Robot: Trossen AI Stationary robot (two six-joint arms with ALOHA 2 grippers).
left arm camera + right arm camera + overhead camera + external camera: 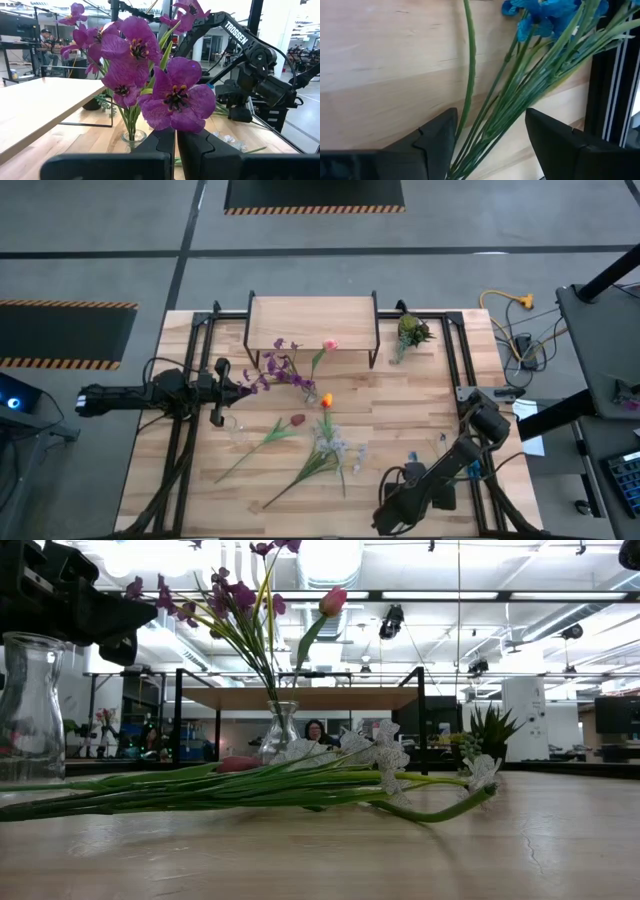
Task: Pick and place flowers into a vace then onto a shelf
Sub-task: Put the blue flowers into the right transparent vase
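Several green stems of blue-headed artificial flowers (520, 100) lie on the tabletop between the wide-spread jaws of the right gripper (490, 145). Closing off-centre could leave some stems ungrasped. Shut, the left gripper (175, 150) hovers just beside the clear glass vase (134, 139) of purple blooms.

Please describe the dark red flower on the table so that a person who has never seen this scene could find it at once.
Start from the shelf at the far edge of the table, then come down past the vase of purple flowers. Left of the table's middle lies one dark red flower, its stem running toward the near left. It lies alone, unlike the whitish bunch beside it.
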